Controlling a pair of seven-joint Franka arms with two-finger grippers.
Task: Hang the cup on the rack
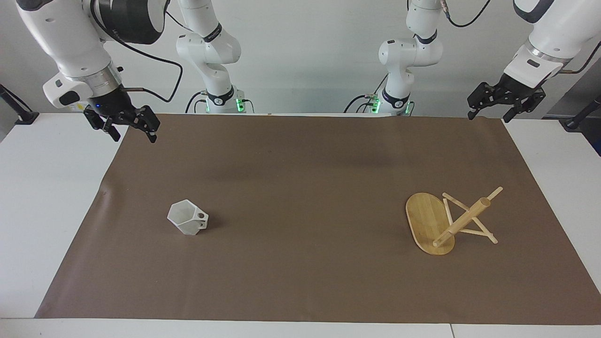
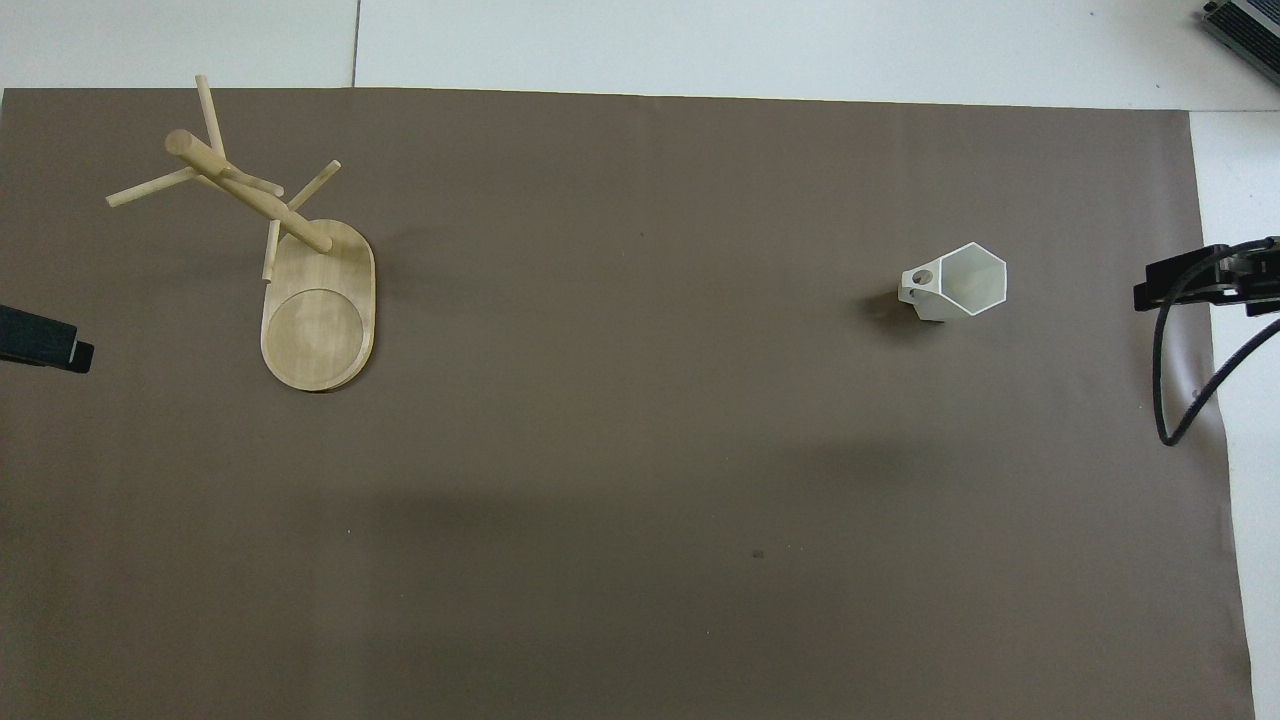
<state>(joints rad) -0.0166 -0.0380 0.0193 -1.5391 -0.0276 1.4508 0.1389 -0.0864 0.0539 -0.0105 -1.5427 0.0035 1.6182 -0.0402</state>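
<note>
A: Cup [image 1: 188, 217] and rack [image 1: 443, 222]?
B: Both on brown mat [image 1: 310, 155] over tabletop [image 1: 42, 197]. Cup upright, right arm's end; rack at left arm's end, well apart, nothing btwn.
A: Pincers?
B: Right pincer [image 1: 132, 131] up over mat corner, fingers spread, empty. Left pincer [image 1: 488, 112] up over other corner, prob. open too; overhead it's mostly cut off.

Bright, even light, soft shadows on the mat [image 1: 300, 188], sharp focus.
</note>
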